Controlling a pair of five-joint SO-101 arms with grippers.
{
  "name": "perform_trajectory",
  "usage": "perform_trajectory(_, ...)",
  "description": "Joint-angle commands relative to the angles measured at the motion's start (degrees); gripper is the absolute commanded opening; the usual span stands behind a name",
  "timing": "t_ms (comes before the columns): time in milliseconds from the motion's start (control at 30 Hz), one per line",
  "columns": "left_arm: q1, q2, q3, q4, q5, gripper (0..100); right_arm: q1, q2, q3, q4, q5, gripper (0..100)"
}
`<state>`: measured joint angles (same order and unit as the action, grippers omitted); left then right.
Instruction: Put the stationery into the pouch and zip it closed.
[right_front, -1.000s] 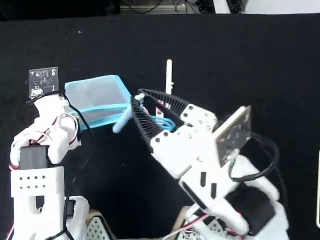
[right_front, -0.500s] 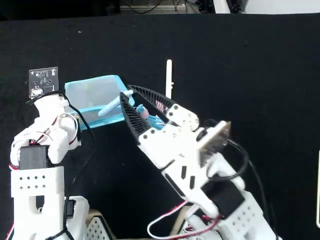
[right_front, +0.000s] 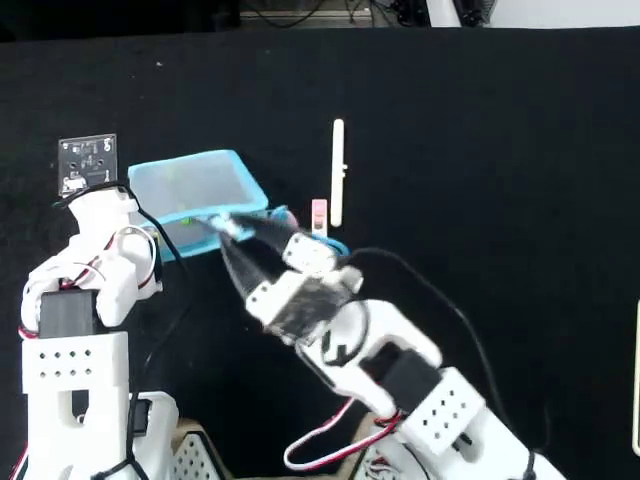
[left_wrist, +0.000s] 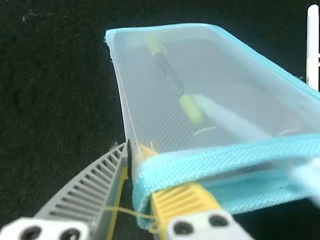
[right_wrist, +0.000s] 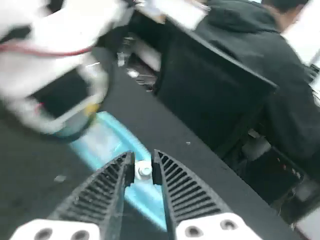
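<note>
The blue mesh pouch (right_front: 195, 190) lies at the left, its mouth toward the arms. My left gripper (right_front: 165, 236) is shut on the pouch's near corner; the left wrist view shows its jaws (left_wrist: 137, 167) pinching the blue zip edge (left_wrist: 215, 160). My right gripper (right_front: 230, 235) is at the pouch mouth, shut on a light blue pen (right_front: 221, 224) whose end sits between the jaws (right_wrist: 143, 159). The pen's front part (left_wrist: 232, 125) shows through the mesh, beside a yellow-green marker (left_wrist: 172, 80) inside the pouch. A white pen (right_front: 338, 170) and a small pink item (right_front: 318, 214) lie on the table to the right.
A blue loop-shaped item (right_front: 335, 246) lies by the right arm's wrist. The left arm's white base (right_front: 75, 380) stands at the front left. The black table (right_front: 480, 150) stretches open to the right and back.
The right arm has swung left and down with the light blue pen, bringing it from beside the pouch into the pouch mouth. The left arm has stayed put on the pouch.
</note>
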<state>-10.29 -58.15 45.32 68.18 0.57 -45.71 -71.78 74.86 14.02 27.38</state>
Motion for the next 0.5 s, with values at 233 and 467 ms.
perform_trajectory(233,0.4,-0.6,-1.0,-0.1,0.6,3,-5.1,-0.7,1.4,-0.6,5.1,6.2)
perform_trajectory(467,0.4,-0.6,-1.0,-0.1,0.6,3,-5.1,-0.7,-12.4,17.8,0.1,11.7)
